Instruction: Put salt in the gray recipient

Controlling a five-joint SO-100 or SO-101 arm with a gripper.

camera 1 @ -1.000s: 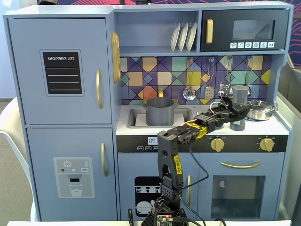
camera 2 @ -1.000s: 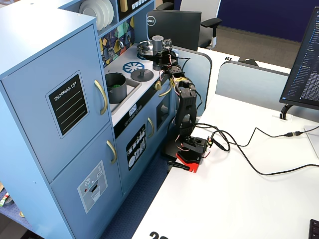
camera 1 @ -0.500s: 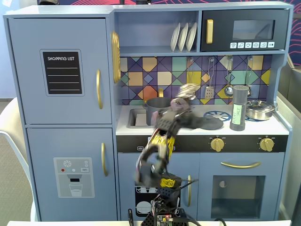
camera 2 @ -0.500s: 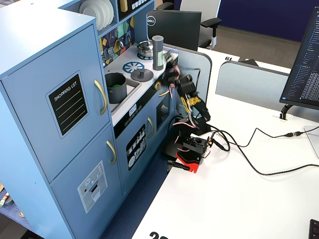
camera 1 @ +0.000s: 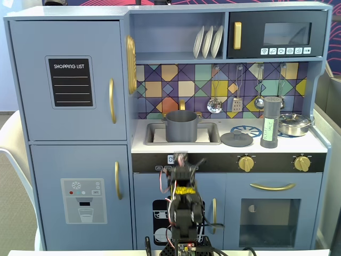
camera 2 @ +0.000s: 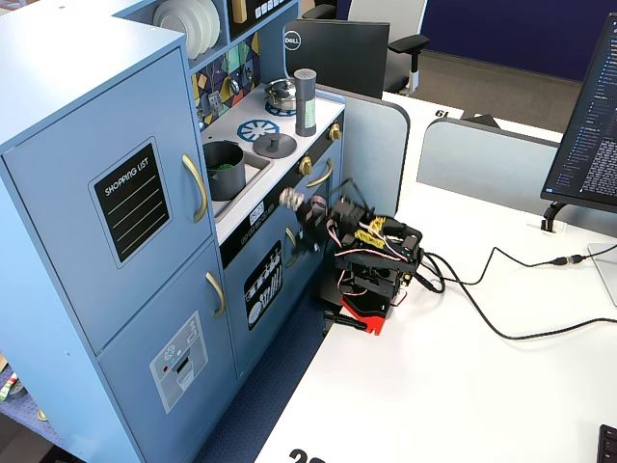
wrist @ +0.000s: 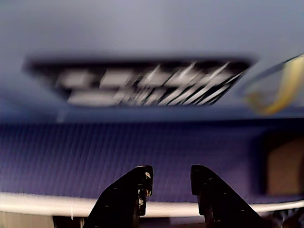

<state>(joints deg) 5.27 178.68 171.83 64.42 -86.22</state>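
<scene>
In a fixed view facing the blue toy kitchen (camera 1: 69,106), its white counter (camera 1: 319,145) carries the task's things under a tiled backsplash of coloured diamonds. The gray recipient (camera 1: 181,126), a matte straight-sided pot, sits in the sink basin (camera 1: 154,136) at the counter's left. The salt (camera 1: 270,122), a tall slim dark cylinder with a paler cap and a pale green label, stands upright well to the right, between a flat round gray lid (camera 1: 236,139) and a shiny silver pan (camera 1: 294,124). White plates (camera 1: 208,41) lean in the upper shelf. My arm (camera 1: 184,208) rises in front of the lower cabinets, below the counter edge.

In the wrist view, my jaws (wrist: 171,183) enter from the bottom edge as two black fingers (wrist: 128,199) standing apart with nothing between them: released. Beyond them lies a blurred blue panel with a dark rectangle of pale markings; neither the salt nor the pot shows here.

In another fixed view from the side, the kitchen stands against a white tabletop (camera 2: 463,386) in an office, with a monitor (camera 2: 588,116) at right and black cables trailing across the surface. My arm (camera 2: 371,256) reaches toward the cabinet front. The gray recipient (camera 2: 224,170) shows something green inside. The salt (camera 2: 306,101) stands farther along the counter, beside the lid (camera 2: 275,145) and the pan (camera 2: 281,93).
</scene>
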